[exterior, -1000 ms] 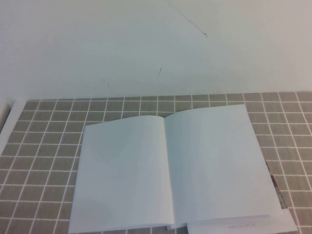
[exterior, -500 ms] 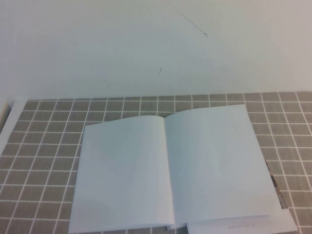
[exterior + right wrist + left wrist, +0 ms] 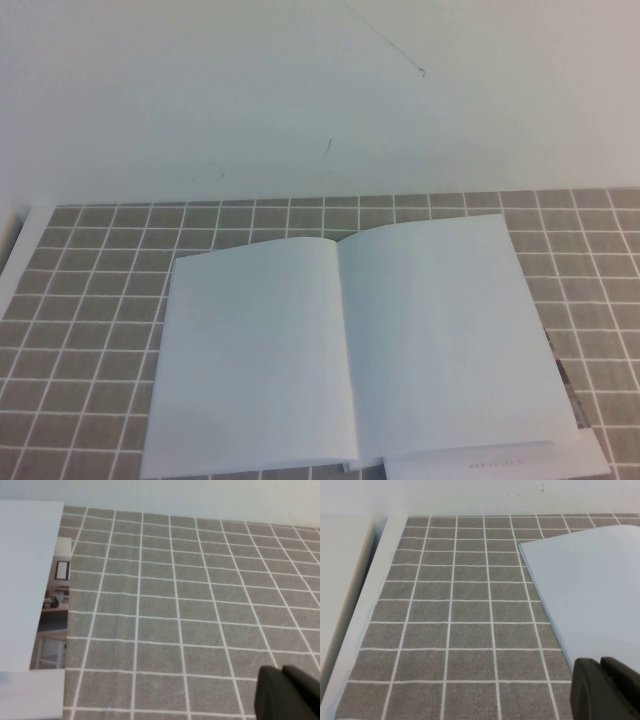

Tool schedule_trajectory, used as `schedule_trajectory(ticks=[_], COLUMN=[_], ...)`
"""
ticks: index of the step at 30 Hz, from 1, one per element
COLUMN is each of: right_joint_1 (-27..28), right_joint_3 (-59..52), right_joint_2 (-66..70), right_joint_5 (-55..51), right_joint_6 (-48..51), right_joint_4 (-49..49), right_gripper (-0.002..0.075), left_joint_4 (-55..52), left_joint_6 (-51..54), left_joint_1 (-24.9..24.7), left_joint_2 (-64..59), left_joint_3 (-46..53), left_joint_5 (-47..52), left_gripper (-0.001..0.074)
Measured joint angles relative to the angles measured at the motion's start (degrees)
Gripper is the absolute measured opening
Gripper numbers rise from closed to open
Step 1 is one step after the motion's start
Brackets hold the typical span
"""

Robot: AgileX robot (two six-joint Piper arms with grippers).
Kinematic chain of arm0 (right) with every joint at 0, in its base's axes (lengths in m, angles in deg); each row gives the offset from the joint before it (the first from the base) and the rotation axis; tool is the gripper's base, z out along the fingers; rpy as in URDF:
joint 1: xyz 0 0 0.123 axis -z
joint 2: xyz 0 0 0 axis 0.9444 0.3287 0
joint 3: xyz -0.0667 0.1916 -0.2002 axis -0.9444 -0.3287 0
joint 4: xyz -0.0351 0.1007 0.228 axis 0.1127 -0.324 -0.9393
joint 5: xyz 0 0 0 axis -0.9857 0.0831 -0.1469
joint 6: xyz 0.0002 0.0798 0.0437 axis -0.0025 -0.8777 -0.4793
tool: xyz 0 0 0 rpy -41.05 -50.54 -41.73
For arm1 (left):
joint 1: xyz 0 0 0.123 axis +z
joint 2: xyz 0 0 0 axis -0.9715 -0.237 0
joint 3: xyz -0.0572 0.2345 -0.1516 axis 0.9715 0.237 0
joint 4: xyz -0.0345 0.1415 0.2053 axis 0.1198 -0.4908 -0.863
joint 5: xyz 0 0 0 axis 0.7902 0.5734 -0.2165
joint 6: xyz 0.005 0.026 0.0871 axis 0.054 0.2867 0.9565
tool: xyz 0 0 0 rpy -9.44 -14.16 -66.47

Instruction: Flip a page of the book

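White blank pages face up where the book (image 3: 345, 350) lies open on the grey tiled mat (image 3: 100, 300). The left gripper (image 3: 606, 687) hangs by its left edge, the right gripper (image 3: 290, 692) over bare tiles to its right; both look closed and hold nothing.

No readable text anywhere, open book (image 3: 350, 340) pages blank, small print on sheet (image 3: 500, 464) beneath illegible

Even, diffuse, cool-tinted light throughout. The book's (image 3: 350, 350) white pages wash out with no detail; soft shading marks the centre fold. All views slightly soft. The left gripper (image 3: 606, 690) and right gripper (image 3: 289, 694) appear dark and blurred.
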Motion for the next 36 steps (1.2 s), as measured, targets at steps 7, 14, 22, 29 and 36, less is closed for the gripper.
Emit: schedule_trajectory(ticks=[7, 14, 22, 29, 36], right_joint_1=[0.0, -1.2, -1.2, -1.2, -1.2], right_joint_3=[-0.1, -0.1, -0.1, -0.1, -0.1], right_joint_2=[0.0, 0.0, 0.0, 0.0, 0.0], right_joint_5=[0.1, 0.1, 0.1, 0.2, 0.2], right_joint_6=[0.0, 0.0, 0.0, 2.5, 5.2], right_joint_4=[0.0, 0.0, 0.0, 0.0, 0.0], right_gripper=[-0.0001, -0.0001, -0.0001, -0.0001, -0.0001], left_joint_4=[0.0, 0.0, 0.0, 0.0, 0.0], left_joint_6=[0.0, 0.0, 0.0, 0.0, 0.0], left_joint_1=[0.0, 0.0, 0.0, 0.0, 0.0], left_joint_2=[0.0, 0.0, 0.0, 0.0, 0.0], left_joint_3=[0.0, 0.0, 0.0, 0.0, 0.0], left_joint_5=[0.0, 0.0, 0.0, 0.0, 0.0], left_gripper=[-0.0003, -0.0003, -0.0003, -0.0003, -0.0003])
